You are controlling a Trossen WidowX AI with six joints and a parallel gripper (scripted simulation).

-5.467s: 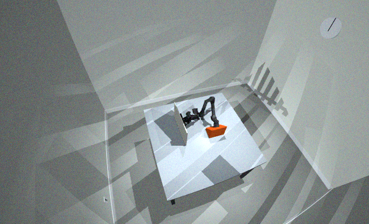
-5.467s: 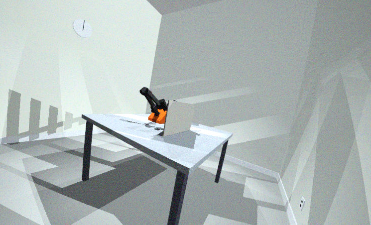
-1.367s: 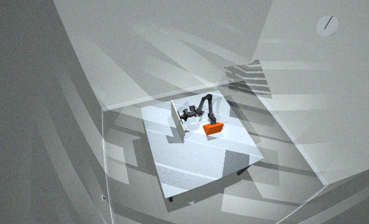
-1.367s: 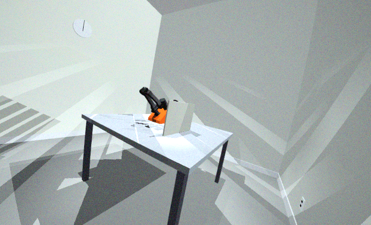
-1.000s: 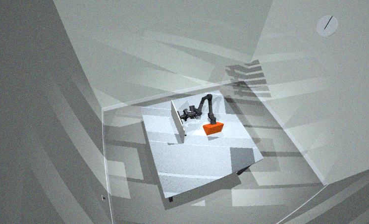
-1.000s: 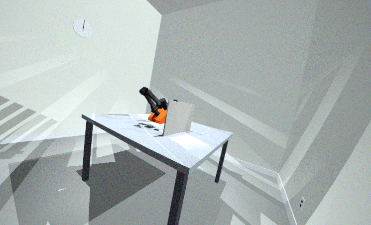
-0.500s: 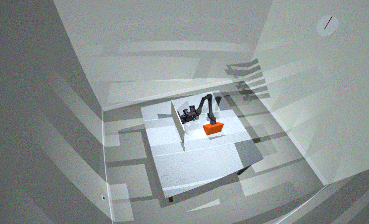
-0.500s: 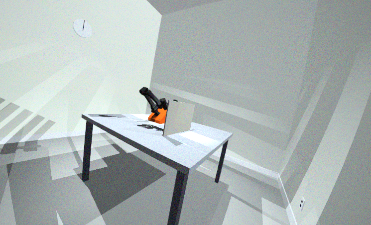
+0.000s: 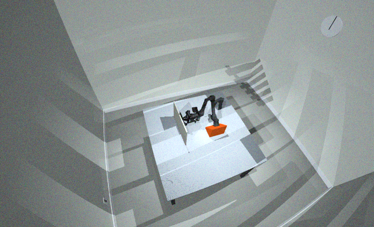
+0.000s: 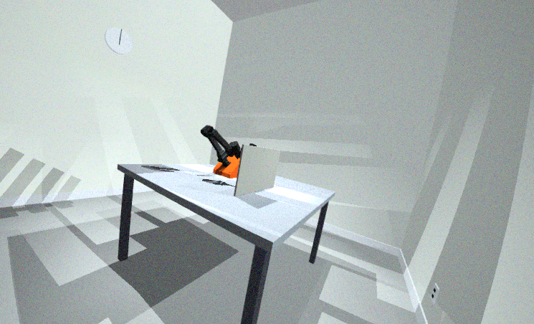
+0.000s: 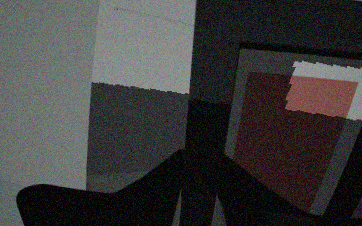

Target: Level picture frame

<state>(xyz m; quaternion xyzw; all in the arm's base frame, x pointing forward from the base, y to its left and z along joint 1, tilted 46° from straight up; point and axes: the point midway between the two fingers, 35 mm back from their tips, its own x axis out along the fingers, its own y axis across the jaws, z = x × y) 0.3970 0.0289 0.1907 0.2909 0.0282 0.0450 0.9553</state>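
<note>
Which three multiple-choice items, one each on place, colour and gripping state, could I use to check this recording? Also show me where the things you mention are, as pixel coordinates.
1. Where is the orange base?
A) on the floor
B) on the table
C) on the wall clock

2. What colour is the panel inside the picture frame's pale border?
A) green
B) blue
C) red

3. How is the end effector?
A) shut on the picture frame
B) wide open
C) shut on nothing

Key:
1 B: the orange base (image 9: pixel 216 130) (image 10: pixel 225 169) sits on the white tabletop (image 9: pixel 202 166) (image 10: pixel 204 201).
2 C: the wrist view shows a red panel (image 11: pixel 281 145) inside the pale border.
3 A: the fingers of the end effector (image 9: pixel 183 119) (image 11: pixel 200 157) meet the dark side of the picture frame (image 11: pixel 211 60) and stand closed on it.
</note>
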